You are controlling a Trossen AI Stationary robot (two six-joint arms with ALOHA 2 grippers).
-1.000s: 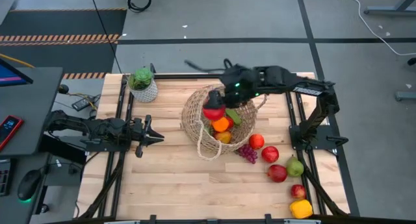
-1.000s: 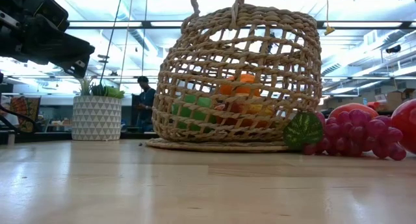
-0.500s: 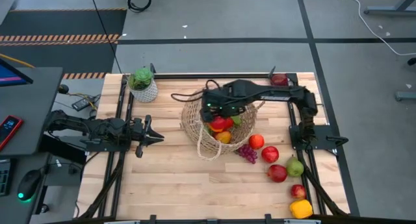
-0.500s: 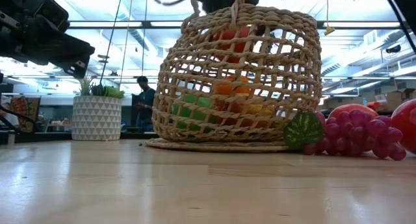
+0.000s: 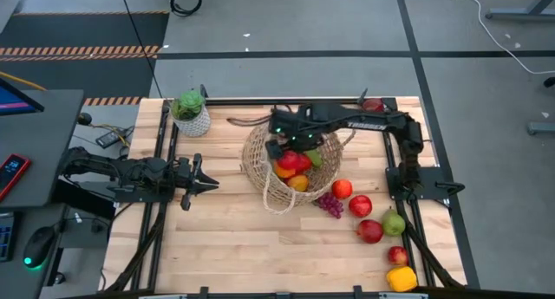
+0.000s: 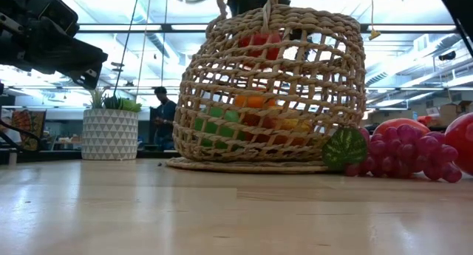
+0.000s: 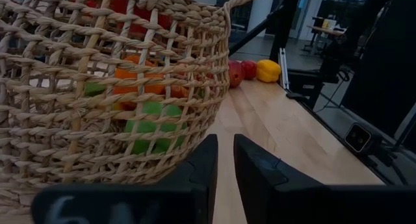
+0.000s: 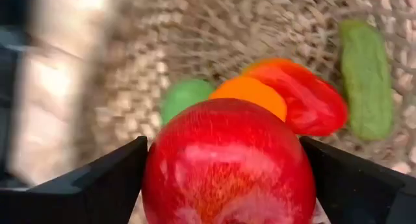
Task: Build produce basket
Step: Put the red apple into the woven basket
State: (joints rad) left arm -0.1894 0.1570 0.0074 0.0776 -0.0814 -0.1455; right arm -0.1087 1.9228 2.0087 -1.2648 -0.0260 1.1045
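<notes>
Basket [image 5: 279,176] sits mid-counter [image 5: 217,238], standing upright, already holding an orange [image 8: 250,93], red pepper [image 8: 300,97], green apple [image 8: 183,97] and cucumber [image 8: 366,78]. We now have the right end effector [image 5: 286,145] down over the basket mouth; a second ago it was still above the rim with the red apple [image 8: 229,165] carried high. Its fingers [image 8: 97,178] have just spread a bit wider and flank the apple with it still between them; we can't tell if it's released or still pinched. We read this as the drop-off moment for this piece. Still out on the counter: grapes [image 5: 329,204], more red apples [image 5: 360,205], a green fruit [image 5: 395,222], yellow pepper [image 5: 401,278]. Left end effector [image 5: 205,184] is parked at the left side, fingers together, holding nothing. Potted plant [image 5: 190,112] stays out of it.
</notes>
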